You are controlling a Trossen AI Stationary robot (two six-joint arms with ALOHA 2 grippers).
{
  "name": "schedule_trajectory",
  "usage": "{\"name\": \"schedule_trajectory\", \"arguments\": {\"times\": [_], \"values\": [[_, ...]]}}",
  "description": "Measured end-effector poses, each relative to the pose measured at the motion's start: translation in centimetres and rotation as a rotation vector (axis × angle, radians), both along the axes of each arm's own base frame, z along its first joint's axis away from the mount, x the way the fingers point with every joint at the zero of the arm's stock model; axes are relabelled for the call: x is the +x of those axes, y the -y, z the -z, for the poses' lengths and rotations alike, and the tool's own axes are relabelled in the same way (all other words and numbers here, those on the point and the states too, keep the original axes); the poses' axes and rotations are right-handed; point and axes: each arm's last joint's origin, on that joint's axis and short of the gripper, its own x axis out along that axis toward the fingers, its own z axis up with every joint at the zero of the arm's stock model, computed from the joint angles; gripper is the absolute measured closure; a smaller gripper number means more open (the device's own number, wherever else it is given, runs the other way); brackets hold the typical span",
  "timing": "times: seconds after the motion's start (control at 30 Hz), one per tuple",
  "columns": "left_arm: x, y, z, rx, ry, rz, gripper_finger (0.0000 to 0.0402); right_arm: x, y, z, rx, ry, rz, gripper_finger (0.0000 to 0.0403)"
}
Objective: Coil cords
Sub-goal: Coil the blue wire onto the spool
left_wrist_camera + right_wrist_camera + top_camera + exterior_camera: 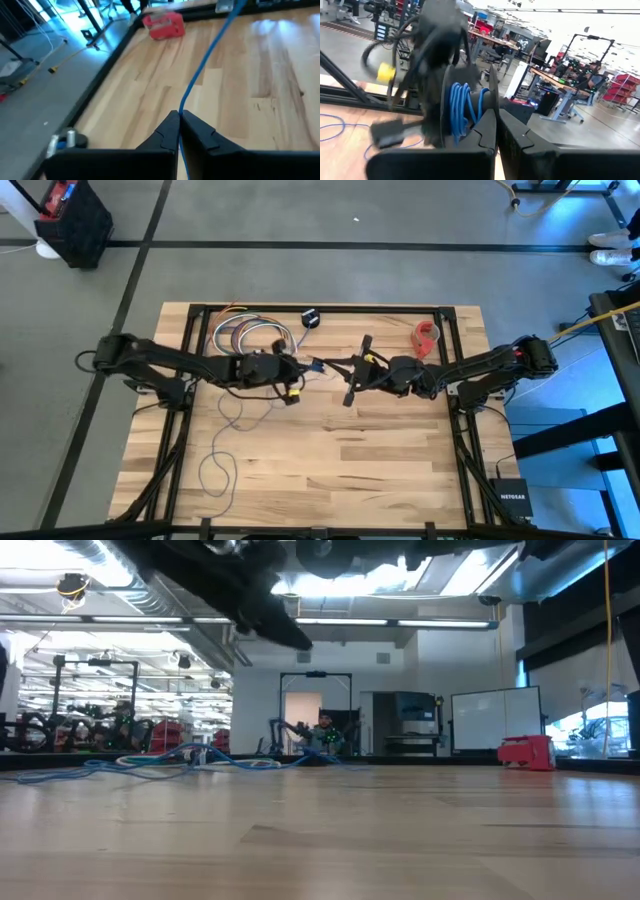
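The thin blue cord (202,65) runs taut from my left gripper (178,116), which is shut on it, to a black reel-like disc (445,100) with several blue turns (461,112) wound on it. My right gripper (496,120) is shut at that disc. In the high view the two grippers face each other above the table's middle, left (305,367) and right (370,372), with the disc (355,370) between them. The cord's slack rest (222,455) lies in loose loops on the near left of the table. My left gripper pinches a single strand of the cord (181,107) between its two fingertips, coming from the table's left and slanting a little down. The cord leaves the fingers taut toward the disc. My right gripper holds the disc about level from the table's right and clear of the table. Its own fingers (485,127) hide the place of contact.
A bundle of multicoloured looped wires (245,332) and a small black disc (310,318) lie at the far edge. A red object (427,336) lies at the far right. The near half of the table (330,480) shows bare wood.
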Motion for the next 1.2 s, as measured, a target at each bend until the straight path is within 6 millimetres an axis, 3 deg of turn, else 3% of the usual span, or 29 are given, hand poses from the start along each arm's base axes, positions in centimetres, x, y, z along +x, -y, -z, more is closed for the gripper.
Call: {"name": "schedule_trajectory", "arguments": {"times": [0.33,0.53,0.87,1.2], "values": [[-6.3,0.0,-5.2,-0.041,0.062,-0.017,0.0395,0.2,0.0,0.8,-0.052,-0.083,0.002,0.0393],[-7.7,0.0,-6.6,-0.086,0.144,-0.016,0.0394,1.2,0.9,1.8,-0.064,-0.134,0.041,0.0393],[-5.6,0.7,-5.9,-0.165,0.205,-0.002,0.0394,4.4,2.3,4.3,-0.074,-0.251,0.166,0.0393],[-1.4,1.6,-3.4,-0.182,0.242,0.028,0.0394,6.2,2.5,4.4,-0.008,-0.221,0.260,0.0393]]}}
